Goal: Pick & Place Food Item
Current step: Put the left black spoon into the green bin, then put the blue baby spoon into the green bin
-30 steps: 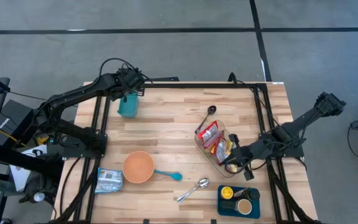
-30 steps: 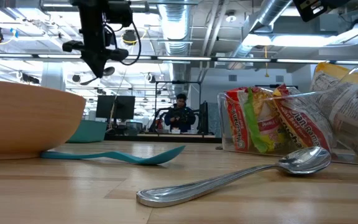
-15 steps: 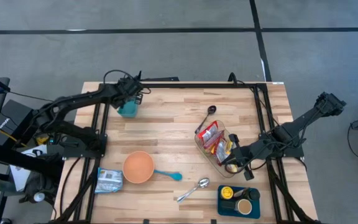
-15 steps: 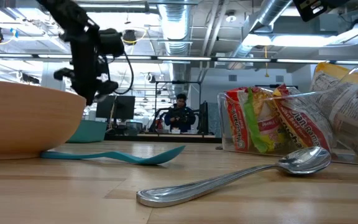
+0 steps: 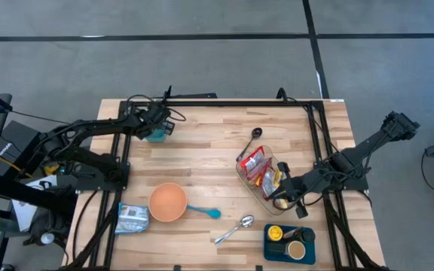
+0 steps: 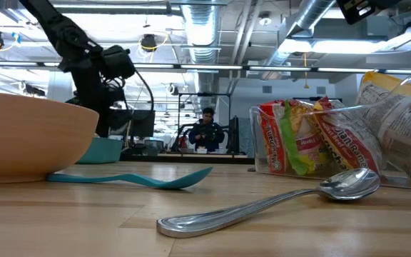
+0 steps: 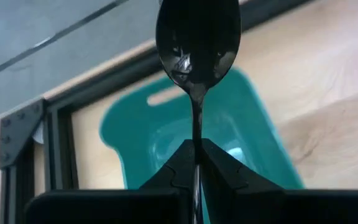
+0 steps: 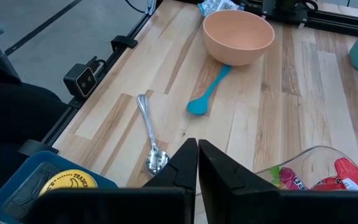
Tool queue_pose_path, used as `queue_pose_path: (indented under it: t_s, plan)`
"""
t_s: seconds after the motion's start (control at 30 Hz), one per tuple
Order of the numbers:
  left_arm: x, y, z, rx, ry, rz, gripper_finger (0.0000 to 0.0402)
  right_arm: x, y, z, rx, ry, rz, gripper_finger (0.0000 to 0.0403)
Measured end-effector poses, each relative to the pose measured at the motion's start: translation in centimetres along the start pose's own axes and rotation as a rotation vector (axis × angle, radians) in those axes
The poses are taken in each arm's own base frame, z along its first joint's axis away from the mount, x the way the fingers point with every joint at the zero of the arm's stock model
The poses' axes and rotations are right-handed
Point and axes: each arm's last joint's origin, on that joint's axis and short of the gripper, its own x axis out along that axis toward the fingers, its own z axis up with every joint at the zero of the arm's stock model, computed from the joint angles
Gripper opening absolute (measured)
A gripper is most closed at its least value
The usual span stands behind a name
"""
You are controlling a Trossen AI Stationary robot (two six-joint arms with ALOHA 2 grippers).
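A: Where's the left gripper (image 7: pixel 193 163)?

B: At the table's far left corner, over the teal container (image 5: pixel 155 132). Its fingers are clamped on the handle of a black spoon (image 7: pixel 197 37), bowl end pointing away from the wrist, with the container's hollow directly beyond it.

A: And the right gripper (image 8: pixel 197 163)?

B: Fingers pressed together with nothing between them, parked at the right edge beside the clear tub (image 5: pixel 266 184).

A: What's in the containers?

B: The clear tub holds food packets (image 6: pixel 302 139), red, green and yellow wrappers standing on edge. The teal container looks bare inside. The orange bowl (image 5: pixel 167 202) at front left seems to hold nothing. A blue tray (image 5: pixel 288 243) at front right carries a yellow-lidded tin (image 5: pixel 276 232) and a cup (image 5: pixel 297 251).

A: The surface?

B: A pale wooden table (image 5: pixel 202 162). A teal spoon (image 5: pixel 203 212) lies just beside the bowl, a metal spoon (image 5: pixel 234 229) near the front, another dark spoon (image 5: pixel 250 142) behind the tub, a silvery packet (image 5: pixel 132 217) at front left.

A: The room?

B: Grey floor; a person (image 6: pixel 207 130) stands far back under ceiling ducts.
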Motion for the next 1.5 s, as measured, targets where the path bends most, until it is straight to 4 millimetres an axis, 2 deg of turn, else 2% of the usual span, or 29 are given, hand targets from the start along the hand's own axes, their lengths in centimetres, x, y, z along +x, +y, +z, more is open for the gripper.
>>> queue_pose_path:
  t_s: [0.4,1.3,1.5]
  plan:
    - [0.6,0.0,-1.4,0.003,0.005,-0.008,0.0012,0.0,0.0,0.0,0.000,0.000,0.000,0.0008]
    - [0.6,0.0,-1.3,-0.045,0.002,-0.011,0.0050,0.0,0.0,0.0,0.000,0.000,0.000,0.0008]
    - [0.0,-0.1,-1.0,-0.064,0.009,-0.137,0.0039,0.0,0.0,0.0,-0.001,0.000,0.000,0.0008]
